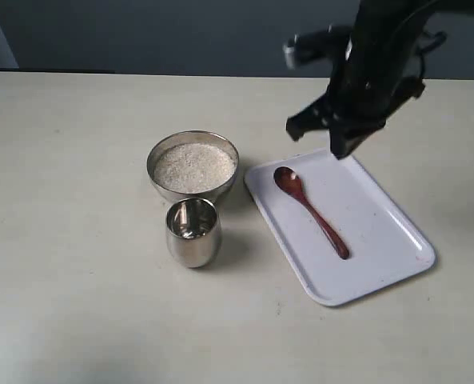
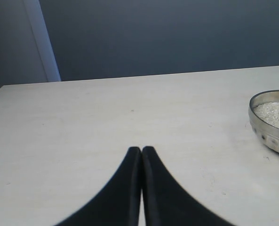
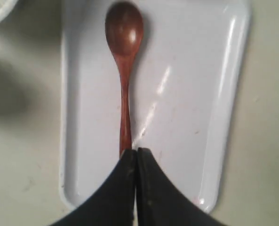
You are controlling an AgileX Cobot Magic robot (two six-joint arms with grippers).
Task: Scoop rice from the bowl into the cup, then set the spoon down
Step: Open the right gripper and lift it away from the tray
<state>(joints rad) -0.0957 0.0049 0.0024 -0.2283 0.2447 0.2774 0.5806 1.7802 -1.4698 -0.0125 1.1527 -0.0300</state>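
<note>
The left hand is clenched and empty, fingers pressed together well above bare tabletop. Only the left wrist view shows it; the exterior view does not.

The steel bowl sits centre-left, filled nearly to the rim with rice. The steel cup stands upright just beside the bowl, on its near side. This placement probably keeps the transfer path short. Reflections in the cup prevent any reading of its contents.

To the right, a white tray carries the wooden spoon. The spoon lies flat, scoop toward the bowl and handle toward the near right, presumably so the right arm can reach it.

The right hand hangs above the tray's far edge, clenched and holding nothing.

The right wrist view lines the closed fingers up with the spoon's handle and hides its end. The exterior view shows the hand well clear of it.
</note>
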